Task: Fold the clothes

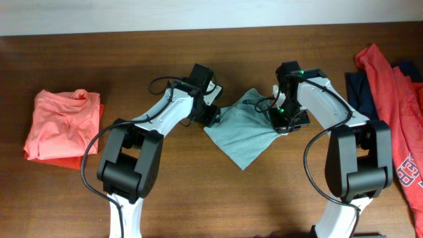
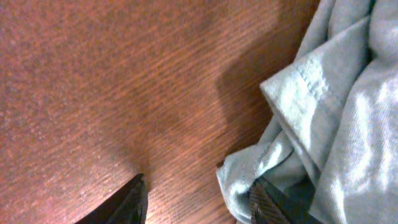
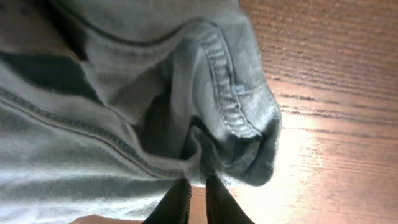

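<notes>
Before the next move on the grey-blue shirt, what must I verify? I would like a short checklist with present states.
1. Left claw open around the grey-blue shirt hem: ok.
2. Right claw holds the shirt: cannot tell; jaws nearly together at a fold.
3. Shirt lies flat: not ok, bunched near both claws.
4. Coral shirt lies apart from it: ok.

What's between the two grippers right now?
The grey-blue T-shirt, crumpled, fills the stretch from the left gripper to the right gripper; the overhead view shows it.

White print [image 1: 404, 169] on the red shirt [image 1: 386, 86] is unreadable.
</notes>
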Controlling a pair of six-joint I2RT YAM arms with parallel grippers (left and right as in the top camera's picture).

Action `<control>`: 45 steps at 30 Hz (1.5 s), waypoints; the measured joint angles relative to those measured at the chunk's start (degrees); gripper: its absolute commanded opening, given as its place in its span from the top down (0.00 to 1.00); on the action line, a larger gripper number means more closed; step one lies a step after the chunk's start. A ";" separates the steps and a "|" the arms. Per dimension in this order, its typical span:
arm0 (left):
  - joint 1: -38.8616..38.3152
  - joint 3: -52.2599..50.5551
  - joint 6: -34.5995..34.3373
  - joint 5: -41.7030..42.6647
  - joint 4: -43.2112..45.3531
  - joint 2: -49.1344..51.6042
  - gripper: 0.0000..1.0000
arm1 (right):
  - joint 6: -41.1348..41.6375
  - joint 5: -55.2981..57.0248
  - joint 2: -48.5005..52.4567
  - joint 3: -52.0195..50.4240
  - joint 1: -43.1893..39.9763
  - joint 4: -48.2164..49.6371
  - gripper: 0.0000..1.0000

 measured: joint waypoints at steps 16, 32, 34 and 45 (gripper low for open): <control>0.00 6.10 7.39 10.88 3.67 -1.31 0.16 | 0.00 0.57 -11.54 0.94 0.00 0.00 0.81; 0.02 6.54 10.08 26.99 19.63 2.80 0.15 | 0.02 0.55 -18.03 1.88 0.00 -6.78 0.81; 0.02 6.54 9.97 27.56 20.26 4.59 0.15 | 0.00 0.55 -18.01 1.88 0.00 -6.82 0.81; -0.22 6.67 6.82 31.21 20.09 9.86 0.16 | 0.02 0.57 -18.03 1.88 0.00 -6.88 0.81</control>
